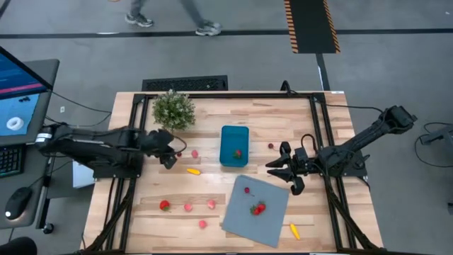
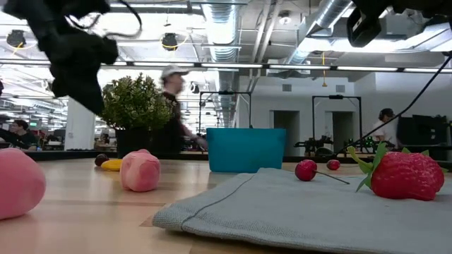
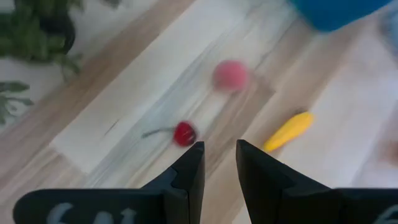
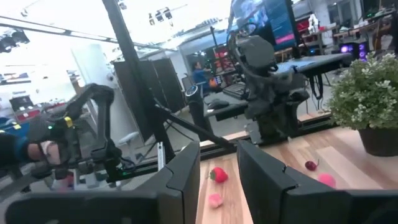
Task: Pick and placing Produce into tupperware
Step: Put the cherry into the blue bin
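Left wrist view: the left gripper (image 3: 219, 163) is being held slightly apart, empty, above a cherry (image 3: 183, 133). The right gripper (image 1: 283, 172) is being held parted, empty, beside the tupperware (image 1: 234, 146), whose long axis is running away from the front edge.

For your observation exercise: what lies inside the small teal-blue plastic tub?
Seen from above, the small teal-blue plastic tub holds one small red piece of produce. From table height its wall hides the inside, so nothing in it shows there.
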Robot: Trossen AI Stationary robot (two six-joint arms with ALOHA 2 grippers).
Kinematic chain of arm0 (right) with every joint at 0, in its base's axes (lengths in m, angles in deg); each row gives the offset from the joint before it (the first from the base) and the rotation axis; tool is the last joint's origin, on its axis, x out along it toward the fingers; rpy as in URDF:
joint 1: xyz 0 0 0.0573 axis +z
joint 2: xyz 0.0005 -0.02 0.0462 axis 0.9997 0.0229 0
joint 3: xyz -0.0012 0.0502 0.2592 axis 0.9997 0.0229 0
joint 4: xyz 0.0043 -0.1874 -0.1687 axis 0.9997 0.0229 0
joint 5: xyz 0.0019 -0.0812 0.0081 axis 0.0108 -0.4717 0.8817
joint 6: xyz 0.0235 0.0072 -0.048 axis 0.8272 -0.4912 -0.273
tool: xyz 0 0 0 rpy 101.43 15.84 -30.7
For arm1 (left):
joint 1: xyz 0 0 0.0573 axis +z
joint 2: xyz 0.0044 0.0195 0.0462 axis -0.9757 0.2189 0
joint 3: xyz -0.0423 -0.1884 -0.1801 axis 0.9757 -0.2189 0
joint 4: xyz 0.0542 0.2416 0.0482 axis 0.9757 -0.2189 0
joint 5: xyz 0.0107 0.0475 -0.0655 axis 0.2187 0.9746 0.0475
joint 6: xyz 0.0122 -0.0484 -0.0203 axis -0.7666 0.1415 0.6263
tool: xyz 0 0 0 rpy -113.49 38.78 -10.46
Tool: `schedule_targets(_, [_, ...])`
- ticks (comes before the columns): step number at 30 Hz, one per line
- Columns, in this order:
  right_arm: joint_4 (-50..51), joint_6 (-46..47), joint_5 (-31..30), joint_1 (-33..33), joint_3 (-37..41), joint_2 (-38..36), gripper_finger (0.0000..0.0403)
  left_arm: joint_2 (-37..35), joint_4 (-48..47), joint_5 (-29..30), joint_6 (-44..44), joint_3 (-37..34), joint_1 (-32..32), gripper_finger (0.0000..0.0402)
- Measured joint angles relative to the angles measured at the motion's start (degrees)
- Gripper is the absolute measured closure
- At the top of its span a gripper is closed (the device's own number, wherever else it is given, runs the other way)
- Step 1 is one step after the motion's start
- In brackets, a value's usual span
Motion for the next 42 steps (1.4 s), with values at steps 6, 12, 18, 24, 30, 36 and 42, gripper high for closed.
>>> schedule_targets(6, [-0.13,-1.2,0.23,1.1,-0.02,0.0,0.0275,10.66,-2.36,-6.3,0.42,1.25,4.38,0.0319])
schedule_targets(12, [-0.29,-2.3,0.39,3.73,-0.02,0.0,0.0276,16.5,-2.72,-9.09,-8.95,2.47,6.19,0.0319])
schedule_targets(18, [-0.88,-2.29,0.2,6.4,-0.02,0.0,0.0276,21.36,-7.7,-8.7,-16.04,7.41,8.2,0.0319])
schedule_targets(24, [-2.17,-3.75,-1.31,8.67,-0.07,0.0,0.0277,25.63,-10.06,-8.45,-26.24,11.05,11.28,0.0319])
schedule_targets(30, [-2.57,-3.17,-1.36,9.23,-0.07,0.0,0.0278,30.46,-12.56,-9.44,-37.92,13.1,11.71,0.0319])
schedule_targets(36, [-2.93,-2.63,-1.44,9.41,-0.07,0.0,0.0278,34.67,-18.8,-5.2,-43.83,14.03,11.74,0.0319])
schedule_targets(42, [-2.9,-2.57,-2.53,9.4,-0.07,0.0,0.0278,33.62,-16.58,-3.53,-46.55,14.08,10.78,0.0319])
